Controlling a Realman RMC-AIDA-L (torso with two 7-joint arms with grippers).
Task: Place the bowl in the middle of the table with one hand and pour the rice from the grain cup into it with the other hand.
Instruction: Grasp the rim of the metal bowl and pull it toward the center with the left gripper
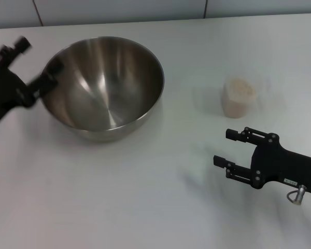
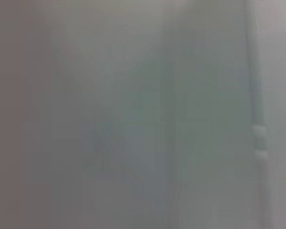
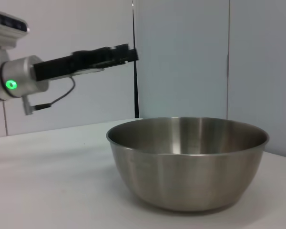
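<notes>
The steel bowl [image 1: 106, 85] stands upright on the white table [image 1: 140, 202], left of the middle; it is empty inside. My left gripper [image 1: 36, 62] is open by the bowl's left rim, blurred. In the right wrist view the left gripper [image 3: 126, 52] hangs well above the bowl [image 3: 188, 162], not touching it. The grain cup [image 1: 239, 102] stands upright to the right of the bowl, filled with rice [image 1: 240, 87]. My right gripper [image 1: 223, 147] is open and empty, in front of the cup, prongs pointing left. The left wrist view shows only a grey blur.
A pale wall with dark seams [image 3: 133, 71] stands behind the table's far edge. Bare tabletop lies between the bowl and the cup [image 1: 192, 98] and across the front [image 1: 93, 207].
</notes>
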